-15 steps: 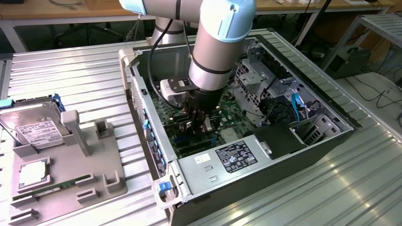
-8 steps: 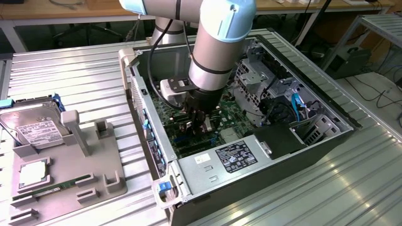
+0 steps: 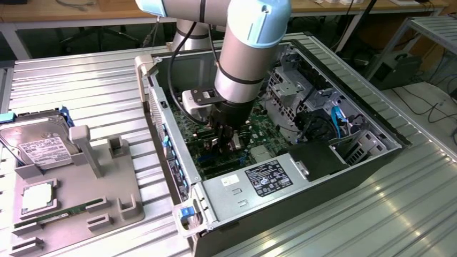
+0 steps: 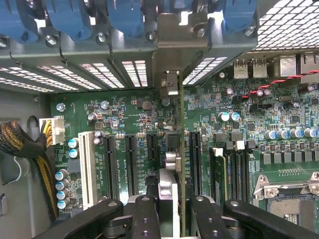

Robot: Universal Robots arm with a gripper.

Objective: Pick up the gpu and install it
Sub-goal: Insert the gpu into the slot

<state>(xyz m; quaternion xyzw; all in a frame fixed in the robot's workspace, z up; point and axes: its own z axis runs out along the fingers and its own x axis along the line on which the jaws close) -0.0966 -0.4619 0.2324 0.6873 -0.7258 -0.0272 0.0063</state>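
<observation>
1. Clamped in the pincer (image 4: 172,211), edge-on: the gpu (image 4: 172,160), down inside the open computer case (image 3: 168,75), just over the motherboard (image 4: 124,112), among the black expansion slots (image 4: 130,167). Impossible to tell whether already touching a slot.
2. Likeliest trouble: missing the slot. Target slot hidden under the card itself, so alignment unverifiable. With a small sideways offset, liable to land on a slot wall or bare board and scrape the contacts.
3. Snagging at the rear panel (image 4: 75,56). Silver bracket end close under the metal ledge below the blue clips (image 4: 119,17). Liable to catch there, tilting the card and seating one end only.
4. Slipping in the grip. Narrow hold on a thin, flat card. Under hard downward pressing against a tight slot, apt to pivot or slide up between the fingers (image 4: 147,214).
5. Knocking neighbours. Memory slots (image 4: 233,167) just beside the card, capacitors (image 4: 227,116) near. Open to a strike from a tilted card or from the wide pincer linkage.
6. Overforcing. While misaligned, probably enough pressure to flex the motherboard or bend the bracket.
7. Least worry: braided power cable (image 4: 42,164), well apart from the card at the case wall. Unlikely to foul anything.
</observation>
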